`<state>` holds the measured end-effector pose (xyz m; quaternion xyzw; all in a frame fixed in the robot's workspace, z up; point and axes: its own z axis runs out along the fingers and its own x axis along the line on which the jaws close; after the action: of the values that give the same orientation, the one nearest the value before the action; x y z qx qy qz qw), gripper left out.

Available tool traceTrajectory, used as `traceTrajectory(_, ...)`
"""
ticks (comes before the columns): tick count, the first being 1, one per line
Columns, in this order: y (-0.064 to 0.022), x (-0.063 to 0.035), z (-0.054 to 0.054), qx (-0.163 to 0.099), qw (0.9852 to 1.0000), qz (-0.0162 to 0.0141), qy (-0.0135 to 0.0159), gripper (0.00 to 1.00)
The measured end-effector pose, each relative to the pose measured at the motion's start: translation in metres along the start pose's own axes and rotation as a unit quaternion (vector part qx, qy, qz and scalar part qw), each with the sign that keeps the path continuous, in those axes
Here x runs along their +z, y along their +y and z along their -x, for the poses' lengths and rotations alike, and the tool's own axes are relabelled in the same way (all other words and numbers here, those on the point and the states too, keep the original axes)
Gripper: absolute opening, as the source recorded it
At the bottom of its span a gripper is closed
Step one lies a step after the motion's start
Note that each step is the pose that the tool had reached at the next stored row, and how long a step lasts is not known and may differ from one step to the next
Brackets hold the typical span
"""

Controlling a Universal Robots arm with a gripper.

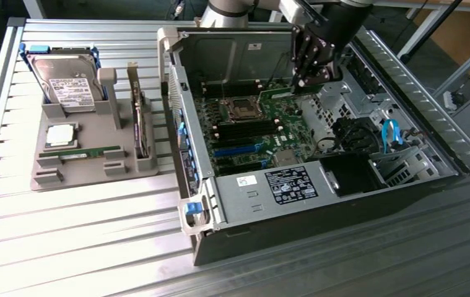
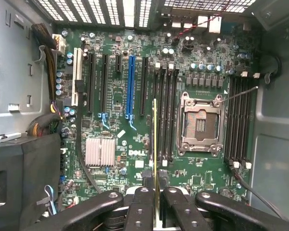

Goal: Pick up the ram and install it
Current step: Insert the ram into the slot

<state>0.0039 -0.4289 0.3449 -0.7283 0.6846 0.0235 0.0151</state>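
The ram (image 2: 155, 144), a long, thin green circuit-board stick seen edge-on, stands clamped between the two black fingers (image 2: 140, 202) of the tool (image 2: 155, 185), which are closed tight on its sides. It hangs above the green motherboard (image 2: 120, 144), over the row of black memory slots (image 2: 166, 110) beside the square silver processor socket (image 2: 201, 125); whether it touches a slot cannot be told. In the exterior view the tool (image 1: 313, 77) reaches down into the open grey computer case (image 1: 218, 210) on the ribbed metal surface (image 1: 69, 235). On the exterior view's left, a grey holder tray (image 1: 94, 176) carries a boxy silver hard drive (image 1: 69, 83).
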Motion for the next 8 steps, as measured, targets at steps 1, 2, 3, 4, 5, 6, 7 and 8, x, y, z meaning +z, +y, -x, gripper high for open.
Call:
traceTrajectory(1, 0.0, 0.0007, 0.0, 0.0, 1.0, 0.0, 0.0, 0.13)
traceTrajectory(2, 0.0, 0.0015, -0.0001, 0.0, 1.0, 0.0, 0.0, 0.13)
traceTrajectory(3, 0.0, 0.0025, -0.0001, 0.0, 1.0, 0.0, 0.0, 0.13)
traceTrajectory(4, 0.0, 0.0035, -0.0002, 0.0, 1.0, 0.0, 0.0, 0.13)
traceTrajectory(5, 0.0, 0.0042, -0.0002, 0.0, 1.0, 0.0, 0.0, 0.13)
traceTrajectory(6, 0.0, 0.005, -0.0003, 0.0, 1.0, 0.0, 0.0, 0.13)
traceTrajectory(7, -0.0001, 0.0059, -0.0003, 0.0, 1.0, 0.0, 0.0, 0.13)
traceTrajectory(8, -0.0001, 0.0068, -0.0004, 0.0, 1.0, 0.0, -0.0001, 0.13)
